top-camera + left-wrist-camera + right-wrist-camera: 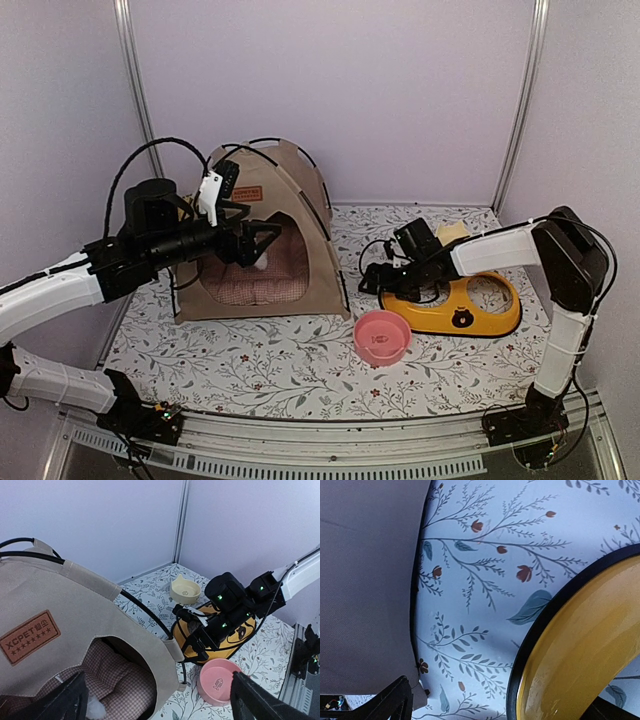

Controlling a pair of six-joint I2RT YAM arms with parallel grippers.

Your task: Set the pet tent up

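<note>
The pet tent (300, 290) stands erected at the rear left of the floral worktop (260, 370), its arched opening facing forward and a pink checked cushion (285, 282) inside. The left gripper (266, 245) hangs at that opening, spread wide and grasping nothing, near the white pom-pom (95, 709). The right gripper (372, 280), likewise released, sits low between the tent's side and the yellow feeder stand (480, 318). A pink bowl (381, 337) lies just in front.
</note>
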